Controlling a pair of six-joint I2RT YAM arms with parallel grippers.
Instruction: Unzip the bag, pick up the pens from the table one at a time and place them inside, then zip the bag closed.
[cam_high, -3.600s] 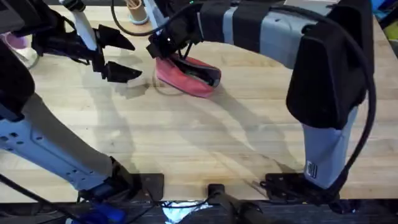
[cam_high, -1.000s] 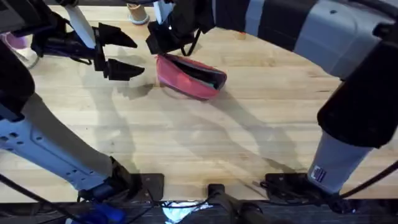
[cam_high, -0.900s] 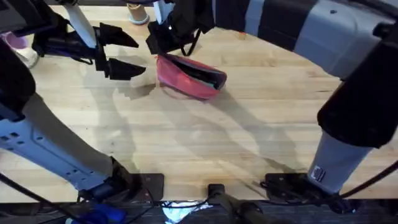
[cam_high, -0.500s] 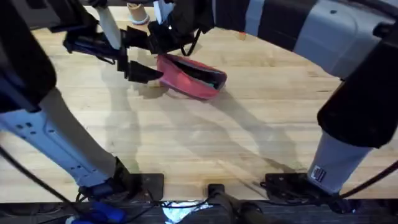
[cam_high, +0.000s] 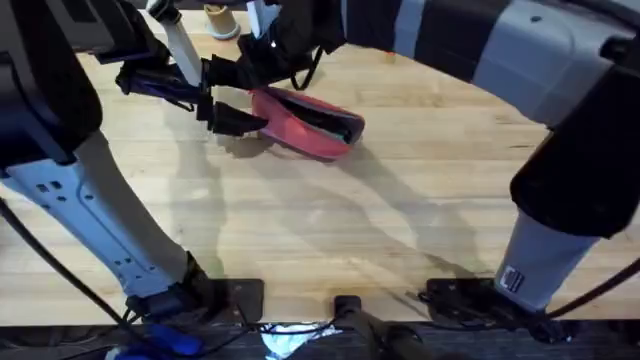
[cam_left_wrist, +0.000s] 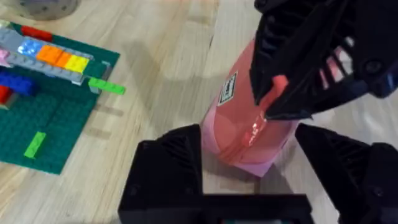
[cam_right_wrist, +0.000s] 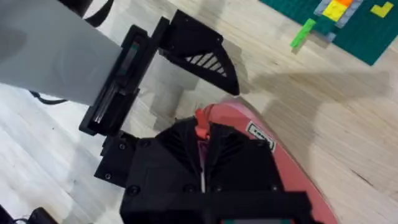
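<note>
The pink bag (cam_high: 305, 125) lies on the table (cam_high: 330, 220) at the back, with a dark gap along its top. My right gripper (cam_high: 258, 62) reaches across to the bag's left end and is shut on the orange zipper pull (cam_right_wrist: 202, 121). The left wrist view shows the same pinch on the zipper pull (cam_left_wrist: 277, 87). My left gripper (cam_high: 232, 97) is open, one finger on each side of that same end of the bag (cam_left_wrist: 245, 134), just below the right gripper (cam_left_wrist: 311, 68). The pens are out of view.
A green building-brick baseplate (cam_left_wrist: 50, 124) with coloured bricks lies behind the bag, also seen from the right wrist (cam_right_wrist: 348, 25). A cup (cam_high: 222, 20) stands at the table's far edge. The right arm's large body (cam_high: 560, 120) hangs over the right half of the table.
My left arm has swung right from open space, and its open fingers now straddle the bag's left end. The right gripper and bag have stayed put since that gripper rose and moved a little sideways.
</note>
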